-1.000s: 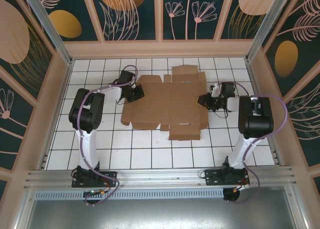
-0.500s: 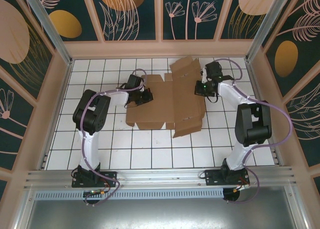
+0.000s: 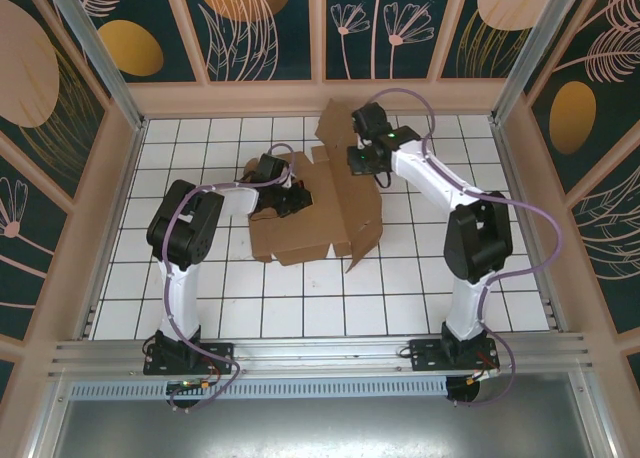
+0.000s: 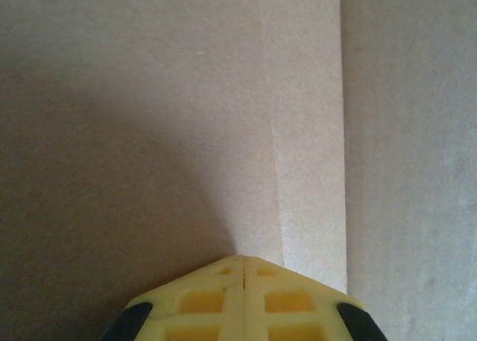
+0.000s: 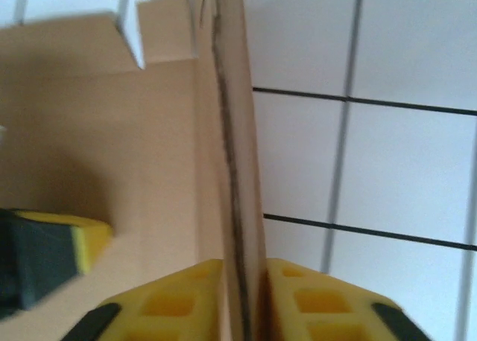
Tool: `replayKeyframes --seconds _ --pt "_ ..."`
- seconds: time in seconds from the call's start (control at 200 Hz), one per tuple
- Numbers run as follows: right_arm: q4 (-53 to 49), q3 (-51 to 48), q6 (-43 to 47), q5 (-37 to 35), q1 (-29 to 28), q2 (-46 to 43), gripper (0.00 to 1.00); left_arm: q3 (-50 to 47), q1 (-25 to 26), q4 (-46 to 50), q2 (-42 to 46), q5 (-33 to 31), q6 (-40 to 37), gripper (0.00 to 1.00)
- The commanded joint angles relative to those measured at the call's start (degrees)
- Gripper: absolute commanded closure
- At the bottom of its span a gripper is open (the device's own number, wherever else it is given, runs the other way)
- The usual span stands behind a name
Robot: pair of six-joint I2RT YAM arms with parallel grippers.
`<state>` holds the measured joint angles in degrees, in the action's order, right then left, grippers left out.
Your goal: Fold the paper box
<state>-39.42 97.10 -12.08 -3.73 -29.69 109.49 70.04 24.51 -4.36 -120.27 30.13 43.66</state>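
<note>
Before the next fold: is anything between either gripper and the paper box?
Nothing visible does. The right gripper has its fingers on either side of a raised panel of the paper box; the left gripper, shut, has its tips at the cardboard.

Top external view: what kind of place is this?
Likely a purpose-built robot test cell, not a home: white gridded tile table, dark leaf-print wall panels, aluminium frame rail carrying the left arm and right arm, which work a plain brown cardboard paper box.
</note>
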Motion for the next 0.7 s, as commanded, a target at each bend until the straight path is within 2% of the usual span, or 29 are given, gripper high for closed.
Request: replayKeyframes --seconds 0.0,0.08,0.155,0.435,0.696 --pt "0.13 2.69 -2.8 7.07 -5.25 5.03 0.68 -1.4 1.77 0.66 -1.28 3.58 1.47 1.0" --pt "0.56 4.11 -3.77 10.39 -6.92 6.19 0.61 -1.36 1.82 0.48 -1.28 3.64 1.75 1.0" --pt "0.74 5.11 -4.42 12.51 -7.99 7.33 0.58 -1.31 1.77 0.41 -1.24 3.69 2.0 1.0" --pt "0.37 4.86 -4.08 11.31 -9.5 10.61 0.57 -1.57 1.66 0.27 -0.64 3.45 2.48 1.0" --pt "0.49 3.54 -3.41 10.6 -7.81 6.89 0.57 -1.51 0.85 1.12 0.51 2.44 2.43 1.0"
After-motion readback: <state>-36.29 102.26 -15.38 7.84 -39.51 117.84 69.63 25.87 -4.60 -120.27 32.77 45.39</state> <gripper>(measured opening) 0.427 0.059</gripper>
